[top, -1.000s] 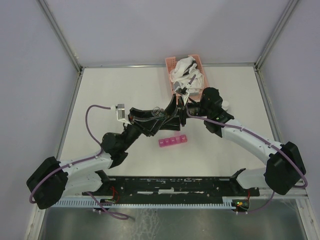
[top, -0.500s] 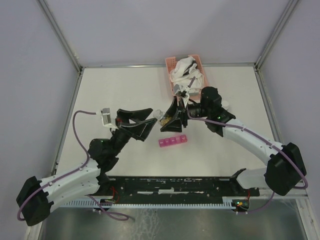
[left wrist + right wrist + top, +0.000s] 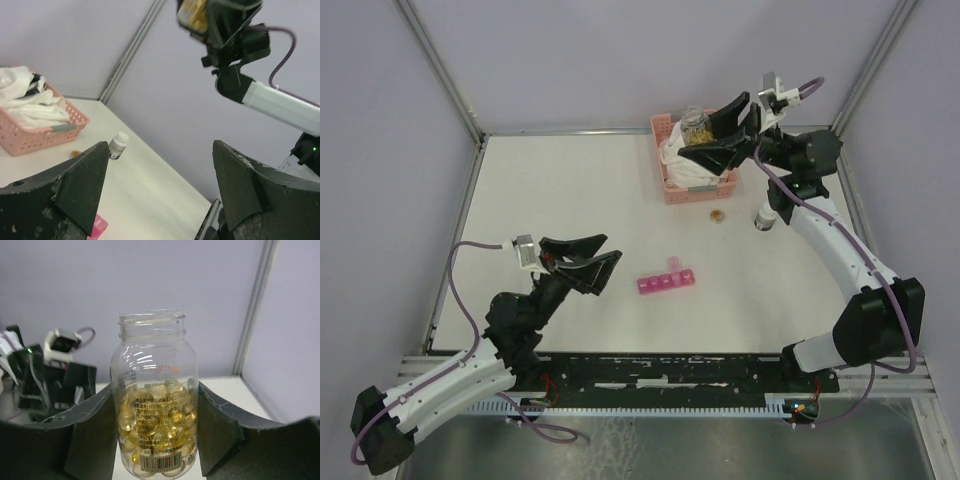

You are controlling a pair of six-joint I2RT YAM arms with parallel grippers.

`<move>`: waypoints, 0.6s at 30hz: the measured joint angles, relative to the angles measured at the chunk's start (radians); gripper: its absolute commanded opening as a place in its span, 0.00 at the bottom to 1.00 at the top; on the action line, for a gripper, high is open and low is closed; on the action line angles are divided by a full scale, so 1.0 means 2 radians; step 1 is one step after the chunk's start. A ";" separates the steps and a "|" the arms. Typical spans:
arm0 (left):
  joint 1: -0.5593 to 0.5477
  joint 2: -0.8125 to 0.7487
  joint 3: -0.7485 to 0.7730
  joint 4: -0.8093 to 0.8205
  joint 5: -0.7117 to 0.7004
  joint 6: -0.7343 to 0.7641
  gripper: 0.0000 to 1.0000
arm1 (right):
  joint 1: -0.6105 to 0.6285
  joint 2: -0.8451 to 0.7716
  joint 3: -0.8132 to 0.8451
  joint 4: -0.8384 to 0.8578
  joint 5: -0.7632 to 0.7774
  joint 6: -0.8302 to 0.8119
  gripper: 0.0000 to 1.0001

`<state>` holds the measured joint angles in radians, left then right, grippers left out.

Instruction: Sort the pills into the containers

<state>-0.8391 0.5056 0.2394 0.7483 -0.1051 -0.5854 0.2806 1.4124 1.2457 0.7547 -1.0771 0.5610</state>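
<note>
The pills are amber capsules filling the lower half of a clear round jar with no lid. My right gripper is shut on the jar's sides and holds it upright. From above, the jar and right gripper are raised over the pink basket at the back. The containers are a magenta strip box lying mid-table. My left gripper stands open and empty to the left of it. In the left wrist view its fingers frame bare table, and a corner of the containers shows.
A pink lattice basket with white cloth stands at the back. A white-capped bottle and a small orange-brown round piece sit on the table to its right. The metal frame rail runs along the near edge.
My left gripper opened and pulled back to the near left, away from the jar. My right arm lifted the jar up and toward the back right. A small orange piece now shows on the table.
</note>
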 measured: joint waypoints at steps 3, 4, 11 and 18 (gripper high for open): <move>0.000 -0.004 -0.010 -0.013 -0.001 0.000 0.90 | 0.005 0.031 0.025 0.138 0.009 0.112 0.01; 0.000 -0.009 -0.012 -0.019 -0.001 -0.001 0.90 | 0.004 0.033 0.022 0.172 0.006 0.146 0.01; 0.000 -0.052 -0.021 -0.033 -0.001 -0.001 0.90 | -0.107 -0.015 0.012 0.166 0.024 0.184 0.01; 0.000 -0.055 -0.025 -0.033 0.002 -0.002 0.89 | 0.010 -0.068 -0.046 0.150 0.006 0.200 0.01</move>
<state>-0.8391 0.3954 0.1890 0.6815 -0.1020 -0.5900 0.3012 1.2762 1.1538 1.0546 -1.0649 0.9615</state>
